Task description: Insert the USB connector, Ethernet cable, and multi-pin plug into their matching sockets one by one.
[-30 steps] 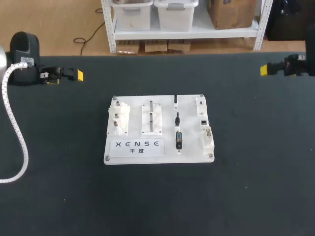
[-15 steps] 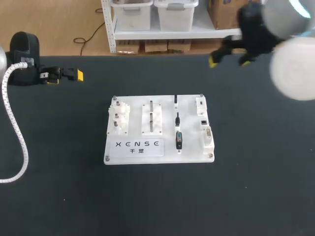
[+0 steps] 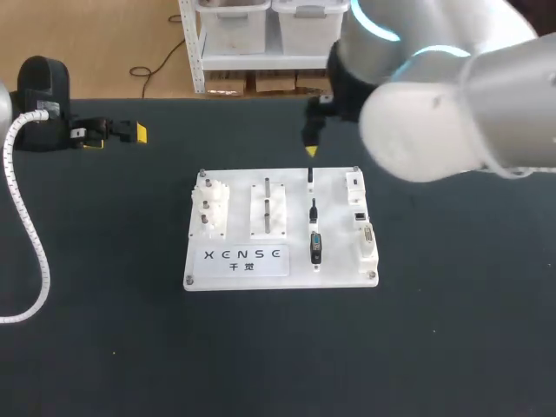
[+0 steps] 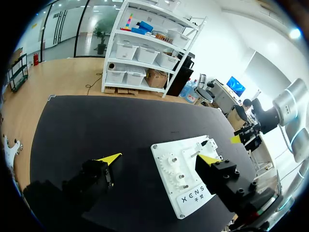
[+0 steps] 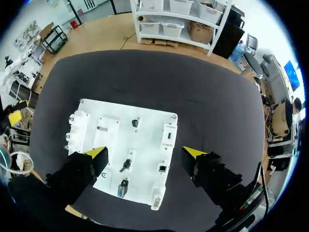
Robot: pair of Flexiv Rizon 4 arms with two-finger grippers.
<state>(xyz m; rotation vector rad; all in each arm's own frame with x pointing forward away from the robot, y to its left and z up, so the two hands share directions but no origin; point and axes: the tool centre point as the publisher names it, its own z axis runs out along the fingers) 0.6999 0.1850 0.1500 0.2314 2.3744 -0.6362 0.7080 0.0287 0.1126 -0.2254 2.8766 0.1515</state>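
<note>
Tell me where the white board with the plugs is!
In the head view the white board lies in the middle of the black table, directly under the open right end effector.

We look steeply down on the whole table (image 3: 104, 347) from above and behind. Our right wrist camera faces down from above the white board (image 5: 147, 145); our left sees that board obliquely, from farther off.

A glossy white plastic board (image 3: 334, 236) lies on the matt black table (image 3: 452, 347).
</note>
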